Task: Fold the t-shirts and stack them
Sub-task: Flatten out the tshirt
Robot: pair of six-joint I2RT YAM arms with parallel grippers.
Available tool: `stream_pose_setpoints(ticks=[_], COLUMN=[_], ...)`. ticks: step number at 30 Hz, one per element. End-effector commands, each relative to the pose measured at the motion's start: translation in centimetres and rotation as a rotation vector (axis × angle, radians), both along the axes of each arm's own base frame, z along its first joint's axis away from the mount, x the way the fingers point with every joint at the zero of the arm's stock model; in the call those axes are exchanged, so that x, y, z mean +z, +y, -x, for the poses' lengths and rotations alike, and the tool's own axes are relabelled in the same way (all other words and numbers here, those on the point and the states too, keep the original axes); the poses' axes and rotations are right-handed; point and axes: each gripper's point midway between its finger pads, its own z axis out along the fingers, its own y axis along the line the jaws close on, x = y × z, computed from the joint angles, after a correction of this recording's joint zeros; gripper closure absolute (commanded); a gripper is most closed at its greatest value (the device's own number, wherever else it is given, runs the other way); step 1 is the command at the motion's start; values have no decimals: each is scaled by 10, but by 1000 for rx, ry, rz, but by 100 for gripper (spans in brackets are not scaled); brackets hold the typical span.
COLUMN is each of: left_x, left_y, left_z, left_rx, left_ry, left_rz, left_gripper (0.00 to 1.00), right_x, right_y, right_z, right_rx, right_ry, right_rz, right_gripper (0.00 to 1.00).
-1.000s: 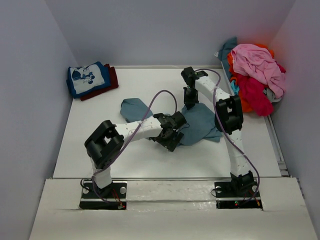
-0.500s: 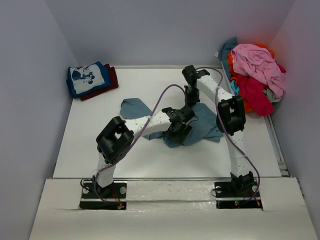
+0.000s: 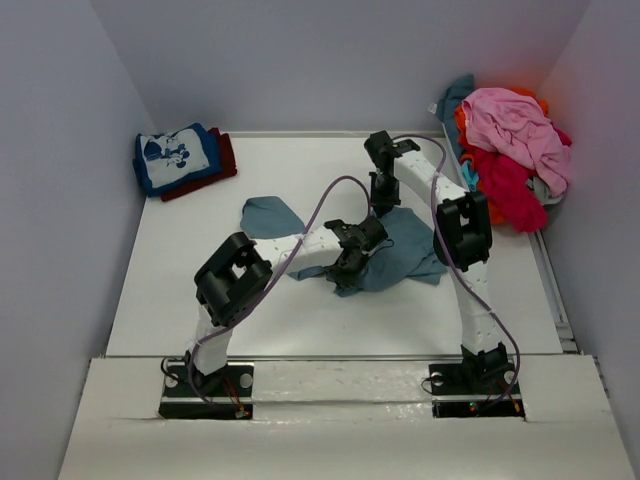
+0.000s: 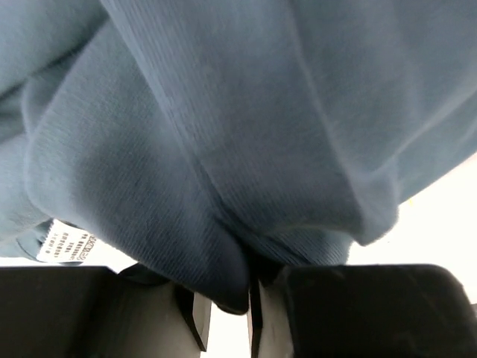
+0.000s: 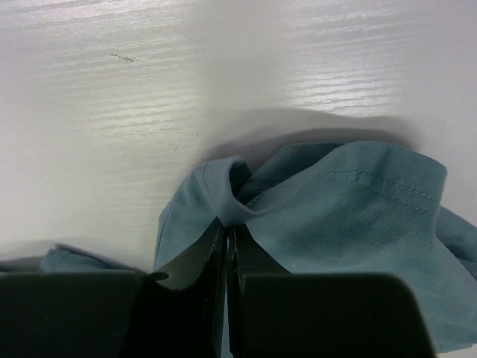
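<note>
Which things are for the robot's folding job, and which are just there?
For the job:
- slate-blue t-shirt, pinched by the left gripper and the right gripper
- folded stack, cartoon tee on top
- unfolded pile of t-shirts

Just there:
- white table
- purple cables on the arms

A bunched edge of the slate-blue t-shirt (image 5: 335, 201) is pinched between the closed jaws of the right gripper (image 5: 226, 246). The cloth is spread rightward over the white table (image 5: 112, 112), and a stitched hem is seen.
</note>
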Motion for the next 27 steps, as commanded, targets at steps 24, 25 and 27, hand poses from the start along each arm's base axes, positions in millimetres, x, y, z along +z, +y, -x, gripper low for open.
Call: stream_pose_setpoints(ticks=[24,25,27], left_x=[189,197,206], left_y=[61,66,82], left_z=[-46,-45,-43], left_rx=[444,460,523], left_ry=[-500,-514,-541], left_rz=[122,125,91], left_gripper=[94,94,94], right_x=[192,203,217], right_y=[-31,-33,-42], right_z=[2,4,7], right_rx=[-28,-31,-49], right_ry=[-384,-404,-435], right_rz=[19,17,44], right_gripper=[93,93,93])
